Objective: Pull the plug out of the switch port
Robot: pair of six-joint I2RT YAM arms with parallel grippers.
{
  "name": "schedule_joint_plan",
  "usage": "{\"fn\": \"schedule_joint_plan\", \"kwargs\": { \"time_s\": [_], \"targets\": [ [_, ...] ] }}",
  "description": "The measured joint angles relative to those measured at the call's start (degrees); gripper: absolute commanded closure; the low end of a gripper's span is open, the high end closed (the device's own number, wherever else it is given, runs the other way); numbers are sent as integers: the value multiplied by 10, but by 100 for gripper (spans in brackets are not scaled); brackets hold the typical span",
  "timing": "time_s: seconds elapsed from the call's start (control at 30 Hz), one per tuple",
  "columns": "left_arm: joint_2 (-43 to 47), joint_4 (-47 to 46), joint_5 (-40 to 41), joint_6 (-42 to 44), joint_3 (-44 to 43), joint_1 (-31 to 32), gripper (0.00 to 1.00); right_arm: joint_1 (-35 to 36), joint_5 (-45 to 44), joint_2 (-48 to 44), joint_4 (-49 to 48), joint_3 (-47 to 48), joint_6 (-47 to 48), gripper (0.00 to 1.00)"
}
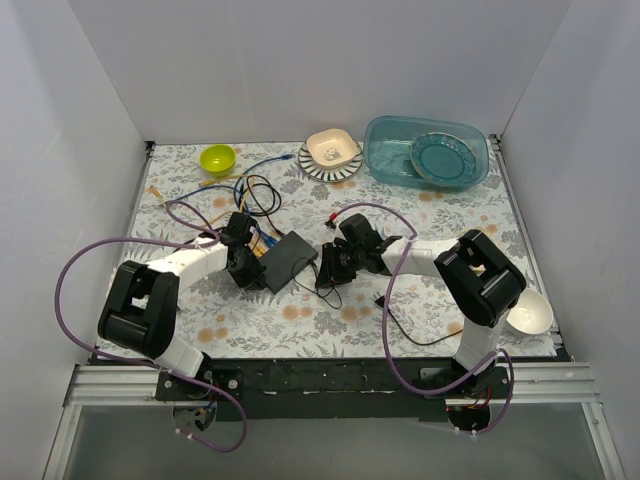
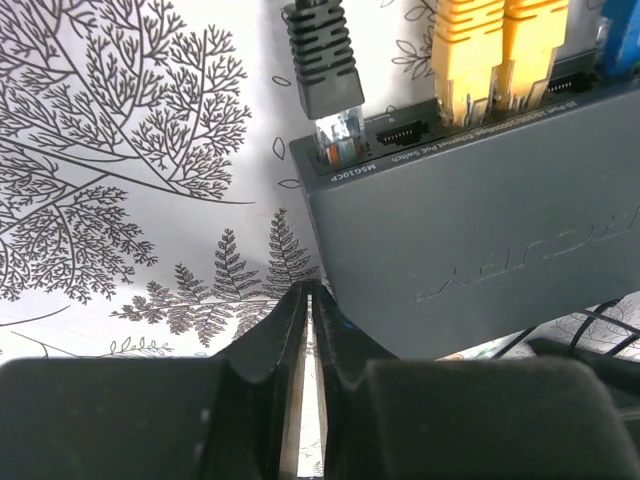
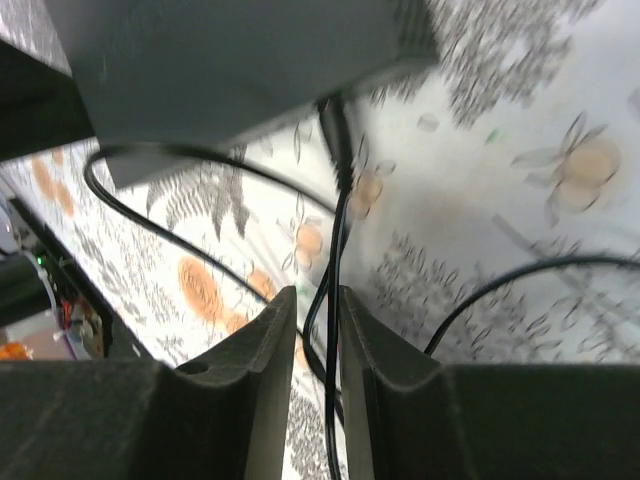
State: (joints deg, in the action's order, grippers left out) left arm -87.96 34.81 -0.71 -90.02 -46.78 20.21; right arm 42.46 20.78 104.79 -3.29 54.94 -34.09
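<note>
Left end effector (image 2: 309,292) — nearly closed (empty) — beside switch (image 2: 480,230)

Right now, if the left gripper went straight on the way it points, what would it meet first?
Probably the fern-print tablecloth, just below the left gripper; depth is unclear.

Matte black switch (image 2: 480,230), two yellow plugs (image 2: 468,55) and one black plug (image 2: 322,60) at its 12 o'clock edge, white fern-and-orange-flower tablecloth (image 2: 120,150), lime bowl (image 1: 217,158), teal tub (image 1: 385,165).
</note>
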Motion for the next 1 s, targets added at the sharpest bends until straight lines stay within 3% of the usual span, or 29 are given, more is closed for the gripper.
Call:
{"fn": "schedule_joint_plan", "kwargs": {
  "time_s": [0.17, 0.37, 0.6, 0.77, 0.9, 1.0],
  "targets": [
    [3, -1, 14, 4, -3, 2, 85, 10, 7, -18, -1, -23, 0, 70],
    [9, 36, 113, 6, -36, -17, 72, 15, -58, -55, 71, -17, 30, 48],
    [70, 68, 169, -9, -84, -29, 68, 14, -173, -49, 191, 132, 85, 43],
    [89, 52, 147, -12, -78, -29, 67, 14, -220, 10, 207, 212, 113, 53],
    [91, 22, 107, -17, -47, -29, 67, 13, -238, 82, 233, 255, 127, 70],
    [91, 14, 89, -21, -24, -29, 68, 10, -244, 113, 242, 267, 134, 72]
  ]
}}
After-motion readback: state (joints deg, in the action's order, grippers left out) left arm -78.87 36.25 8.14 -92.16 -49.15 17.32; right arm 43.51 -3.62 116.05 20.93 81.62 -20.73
